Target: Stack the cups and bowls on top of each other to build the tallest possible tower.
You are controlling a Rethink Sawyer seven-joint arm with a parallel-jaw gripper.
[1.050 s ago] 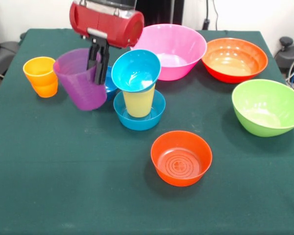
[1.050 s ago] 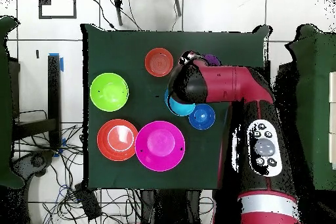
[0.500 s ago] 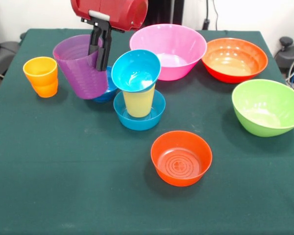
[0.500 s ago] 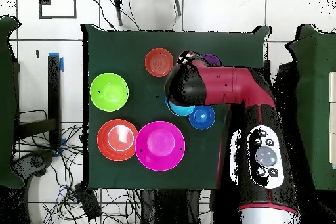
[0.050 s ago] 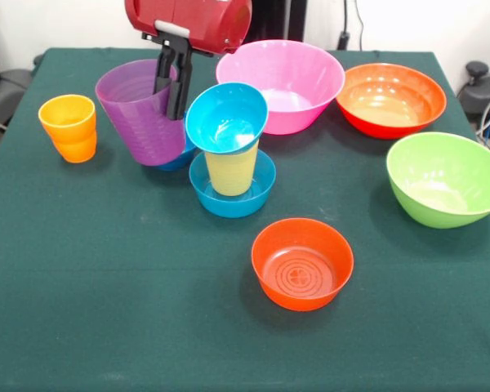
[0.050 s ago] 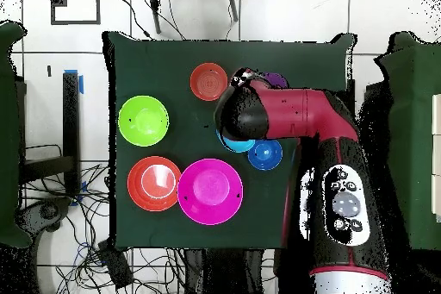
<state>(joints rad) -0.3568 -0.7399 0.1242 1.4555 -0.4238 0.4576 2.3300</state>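
In the front view, the red and black robot arm (image 5: pixel 189 23) is being cut off by the top edge. The translucent purple plastic cup (image 5: pixel 143 112) is hiding most of a glossy dark blue small bowl (image 5: pixel 180 155) behind it. A tilted cyan small bowl (image 5: pixel 226 118) is covering the rim of the pale yellow translucent cup (image 5: pixel 231 172).

In the overhead view, the arm (image 6: pixel 284 118) is covering the stack, leaving only a cyan sliver (image 6: pixel 232 144) showing, and is hiding nearly all of the purple cup (image 6: pixel 276 78). The orange cup is not showing there at all.
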